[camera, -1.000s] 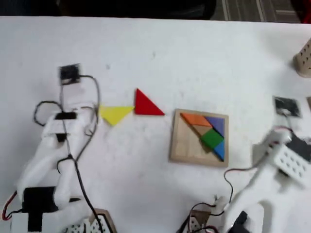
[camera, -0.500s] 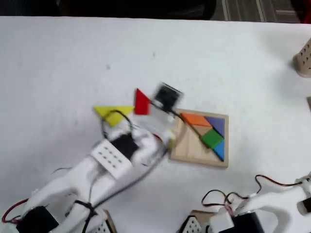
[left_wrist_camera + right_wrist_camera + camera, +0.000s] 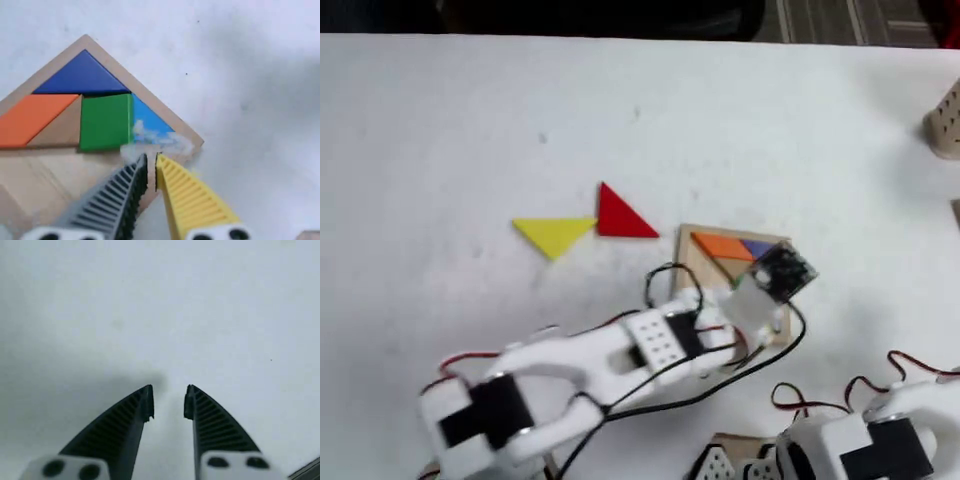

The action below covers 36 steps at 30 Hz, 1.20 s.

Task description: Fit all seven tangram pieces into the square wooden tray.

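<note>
White table [image 3: 470, 120]: left pincer [image 3: 151, 159] has swung across over the tray [image 3: 150, 100] corner.

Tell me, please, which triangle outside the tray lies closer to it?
The red triangle: it lies near the tray's corner, while the yellow triangle sits farther out, beyond the red one.

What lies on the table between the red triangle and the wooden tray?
Nothing: the high view shows a short stretch of bare white table between the red triangle and the wooden tray.
</note>
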Tool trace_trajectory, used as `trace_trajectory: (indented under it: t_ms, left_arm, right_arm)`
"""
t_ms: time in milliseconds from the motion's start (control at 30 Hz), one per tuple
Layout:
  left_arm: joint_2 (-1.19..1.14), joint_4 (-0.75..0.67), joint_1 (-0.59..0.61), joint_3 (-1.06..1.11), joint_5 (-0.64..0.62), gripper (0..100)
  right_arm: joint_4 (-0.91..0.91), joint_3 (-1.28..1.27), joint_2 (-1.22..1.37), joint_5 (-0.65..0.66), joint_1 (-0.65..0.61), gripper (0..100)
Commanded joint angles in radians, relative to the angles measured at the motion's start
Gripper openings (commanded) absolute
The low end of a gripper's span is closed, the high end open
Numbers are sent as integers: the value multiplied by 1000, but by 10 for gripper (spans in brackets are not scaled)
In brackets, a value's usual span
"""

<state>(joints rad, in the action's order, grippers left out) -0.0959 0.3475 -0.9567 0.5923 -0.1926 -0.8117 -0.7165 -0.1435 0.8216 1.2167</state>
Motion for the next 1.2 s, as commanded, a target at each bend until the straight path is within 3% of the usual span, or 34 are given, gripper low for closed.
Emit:
trace_trajectory:
  t_ms: [0, 367, 767, 1033, 1167]
  left_arm:
    - [-87, -26, -19, -147, 9, 60]
    - [-213, -26, 81, -252, 9, 60]
    - [-205, -20, 79, -256, 9, 60]
    - [-36, 242, 110, -236, 9, 63]
    - [-61, 183, 88, -141, 5, 62]
  right_arm:
    - [12, 69, 13, 3, 10, 101]
    - [12, 72, 28, 3, 2, 102]
    - [8, 68, 25, 3, 2, 102]
    - [-77, 74, 21, 3, -27, 102]
    - [-84, 74, 21, 5, -30, 102]
